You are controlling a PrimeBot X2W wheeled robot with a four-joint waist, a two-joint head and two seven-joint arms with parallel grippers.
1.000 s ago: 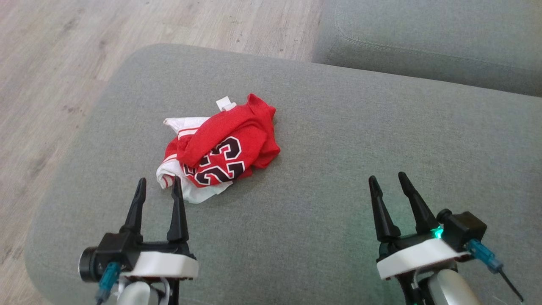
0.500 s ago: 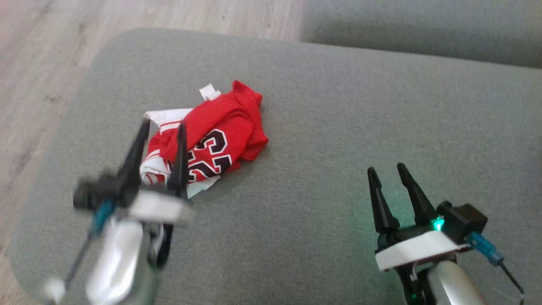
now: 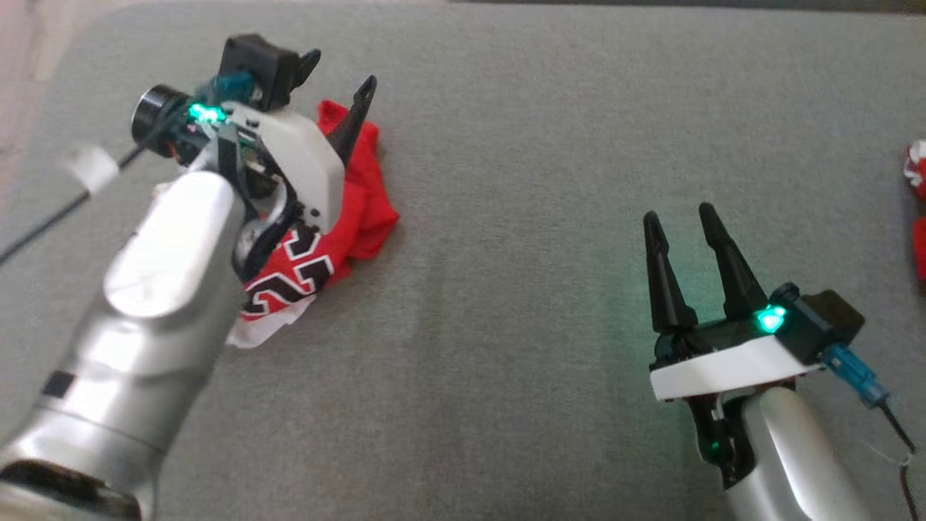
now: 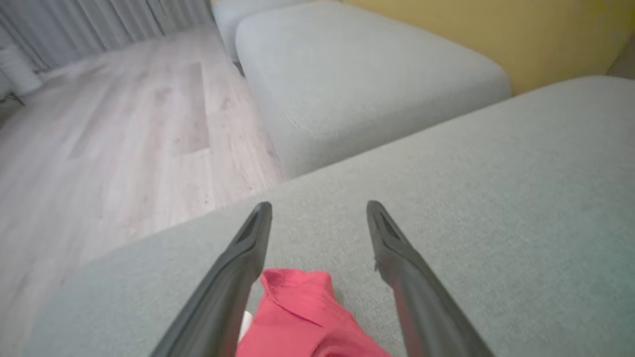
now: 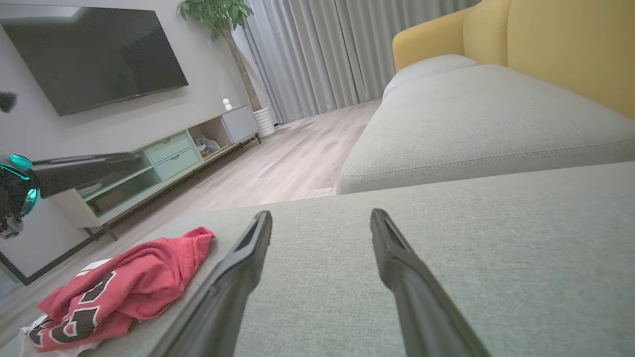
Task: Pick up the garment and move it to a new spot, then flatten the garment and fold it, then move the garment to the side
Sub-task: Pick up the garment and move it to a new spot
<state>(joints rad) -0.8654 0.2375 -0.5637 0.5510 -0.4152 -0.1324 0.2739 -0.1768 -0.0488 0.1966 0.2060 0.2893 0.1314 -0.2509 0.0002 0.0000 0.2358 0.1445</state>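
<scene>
Though blurry, forearm point(image 3: 166, 268) apparently across garment point(image 3: 365, 210).

Two garments point(image 3: 365, 210), two grippers point(image 3: 342, 66) point(image 3: 677, 211)

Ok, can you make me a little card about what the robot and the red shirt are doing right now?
jersey: red and white with black numbers, crumpled on the grey cushion
left gripper: open, over the jersey's far end, red cloth between its jaws, not clamped
right gripper: open, apart from the jersey, over bare cushion
task step: jersey not yet picked up
</scene>
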